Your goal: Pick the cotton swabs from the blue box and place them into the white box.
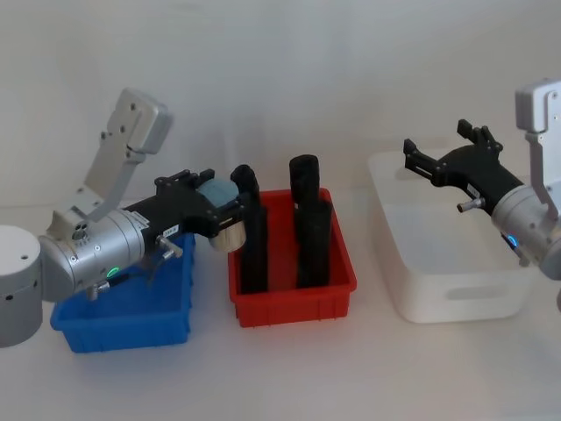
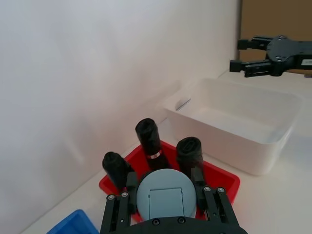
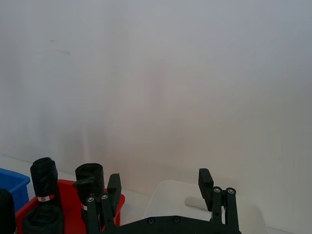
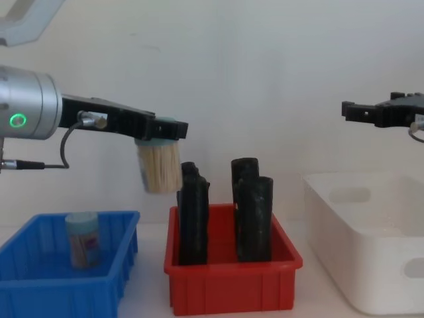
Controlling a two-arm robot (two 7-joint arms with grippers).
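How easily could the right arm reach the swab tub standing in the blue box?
Probably not easily: the right gripper hovers over the white box, and the red box of black cylinders, plus the left gripper holding another tub, stand between it and that tub.

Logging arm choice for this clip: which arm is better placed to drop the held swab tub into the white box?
Left. The left tool grips the cotton swab tub, raised near the red bin; the right tool hangs open, empty, over the white box.
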